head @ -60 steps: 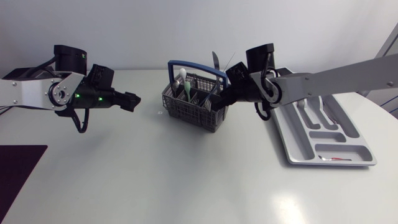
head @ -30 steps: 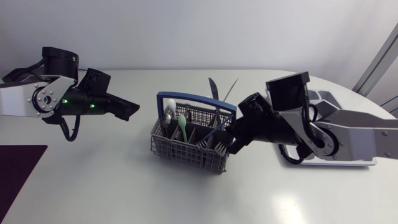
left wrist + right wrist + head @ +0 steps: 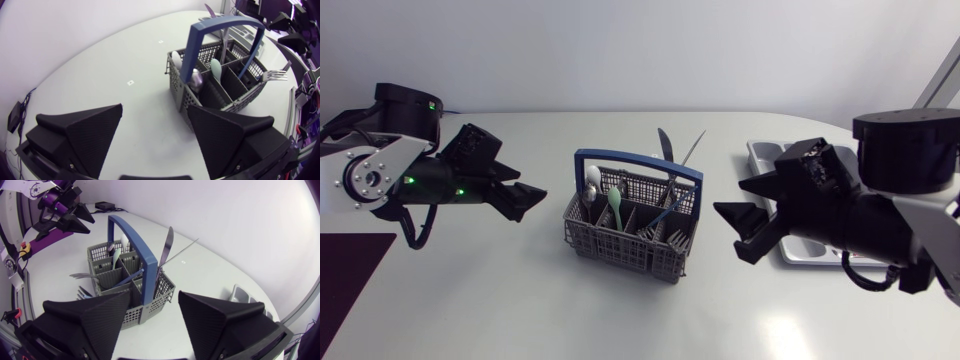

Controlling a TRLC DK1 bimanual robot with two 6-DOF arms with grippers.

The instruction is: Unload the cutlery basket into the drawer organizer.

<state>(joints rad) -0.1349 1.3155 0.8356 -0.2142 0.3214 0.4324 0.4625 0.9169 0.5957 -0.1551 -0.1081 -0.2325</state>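
grey plastic cutlery basket (image 3: 620,245) now stands mid-counter (image 3: 620,320), shifted away from the drawer organizer (image 3: 760,152), which peeks out behind the right arm. the right pincer (image 3: 732,225) has left the basket's rim and backed off, fingers wide and empty. the left pincer (image 3: 528,195), even wider and empty, has dipped nearer the other side. spoons, forks and a knife (image 3: 663,145) stand inside, so unloading proper hasn't begun; the basket seems merely repositioned within both arms' reach.

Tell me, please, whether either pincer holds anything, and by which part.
Nothing is held: left pincer and right pincer are both open, clear of the cutlery basket.
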